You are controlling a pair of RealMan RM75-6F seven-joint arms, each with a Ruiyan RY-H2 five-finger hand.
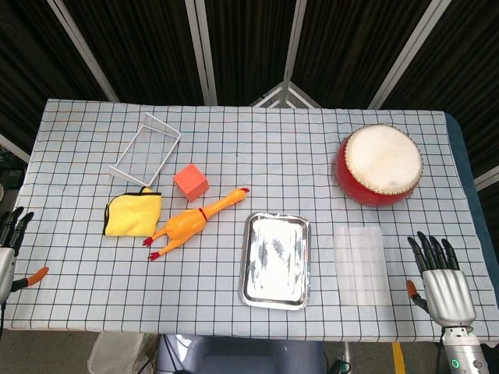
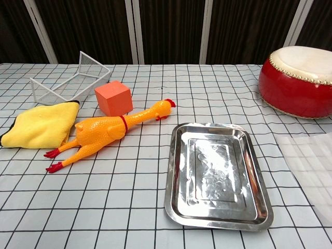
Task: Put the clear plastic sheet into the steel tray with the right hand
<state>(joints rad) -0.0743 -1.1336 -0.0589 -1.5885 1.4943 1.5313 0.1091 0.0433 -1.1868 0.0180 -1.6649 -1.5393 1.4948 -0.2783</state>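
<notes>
The clear plastic sheet (image 1: 360, 265) lies flat on the checked tablecloth, just right of the steel tray (image 1: 275, 260); in the chest view the sheet (image 2: 310, 166) shows at the right edge beside the tray (image 2: 217, 175). The tray holds nothing. My right hand (image 1: 443, 279) hovers at the table's front right corner, right of the sheet, fingers spread and holding nothing. My left hand (image 1: 9, 251) sits at the far left edge, fingers apart, also holding nothing. Neither hand shows in the chest view.
A red drum (image 1: 379, 165) stands behind the sheet. Left of the tray lie a rubber chicken (image 1: 193, 221), an orange cube (image 1: 190, 181), a yellow cloth (image 1: 133, 213) and a white wire basket (image 1: 145, 150).
</notes>
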